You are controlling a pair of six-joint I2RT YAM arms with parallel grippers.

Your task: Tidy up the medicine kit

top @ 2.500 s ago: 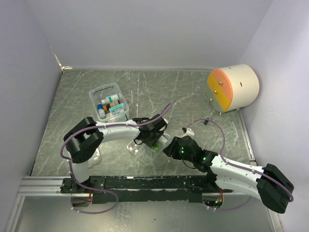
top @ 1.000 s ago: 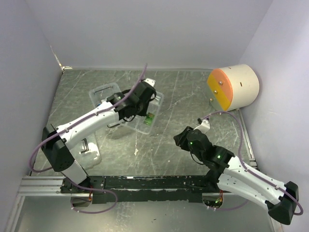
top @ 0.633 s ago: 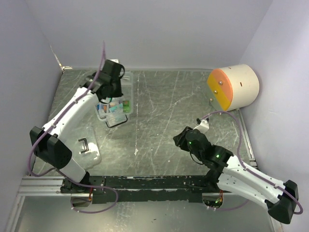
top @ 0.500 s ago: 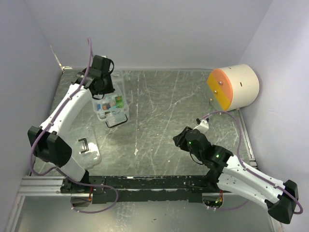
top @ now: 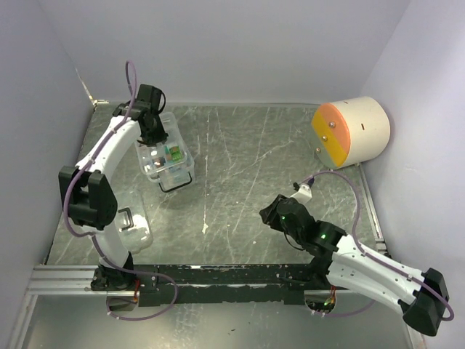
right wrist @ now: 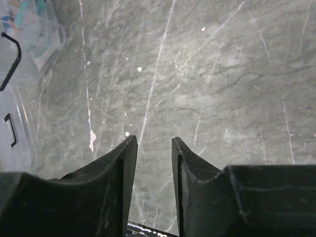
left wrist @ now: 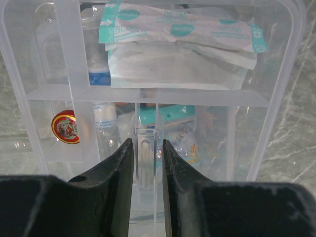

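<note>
The medicine kit's clear box (top: 174, 166) stands at the back left, its black wire latch (top: 175, 186) hanging at the near end. My left gripper (top: 159, 138) reaches over it. In the left wrist view the left gripper (left wrist: 147, 143) is shut on the upright centre tab of the clear divided tray insert (left wrist: 148, 98), which sits over the box. Packets and small bottles show through the tray. The clear lid (top: 129, 222) with its black handle lies on the table by the left arm. My right gripper (top: 270, 215) hovers empty and open over bare table (right wrist: 154, 140).
A large cream-and-orange cylinder (top: 352, 131) stands at the back right against the wall. Walls close in the table on the left, back and right. The box (right wrist: 37, 24) and lid (right wrist: 14, 133) show at the left edge of the right wrist view.
My left arm has carried the tray insert from the front centre to the back left and set it over the box. My right gripper has risen a little and stayed empty.
</note>
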